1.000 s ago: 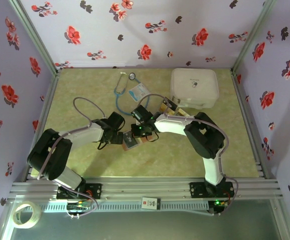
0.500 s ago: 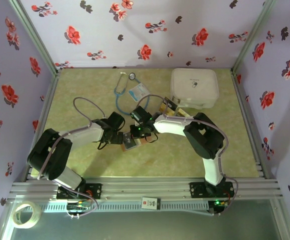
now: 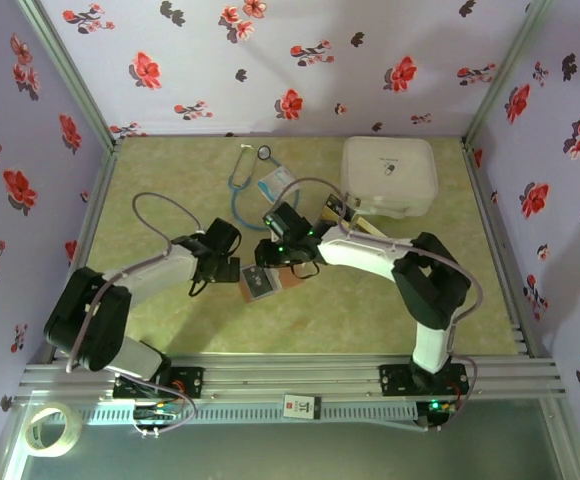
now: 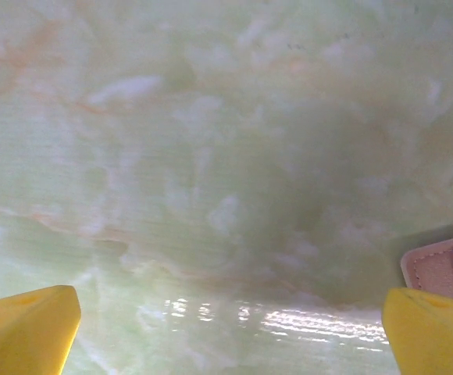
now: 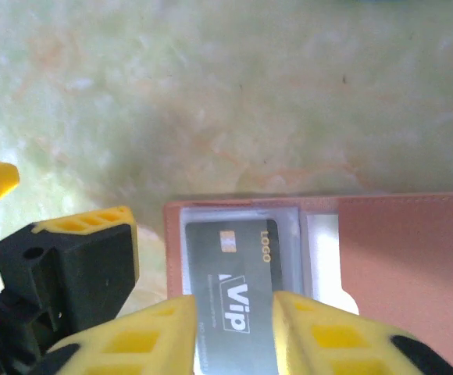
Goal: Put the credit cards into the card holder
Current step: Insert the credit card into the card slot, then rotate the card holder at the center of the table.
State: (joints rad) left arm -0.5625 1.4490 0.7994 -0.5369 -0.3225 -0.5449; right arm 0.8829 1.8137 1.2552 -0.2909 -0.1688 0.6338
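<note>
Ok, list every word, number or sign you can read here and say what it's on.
"LOGO": small gold letters on the dark card sitting in the wallet pocket.
"Vip": large white letters on the same card.
White case: a small mark on its lid, too small to read.
Badge: print too small to read.
Small white tag: a red mark, too small to read.

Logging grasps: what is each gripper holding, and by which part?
Left gripper: nothing, open. Right gripper: nothing, partly open above the card lying in the card holder.
</note>
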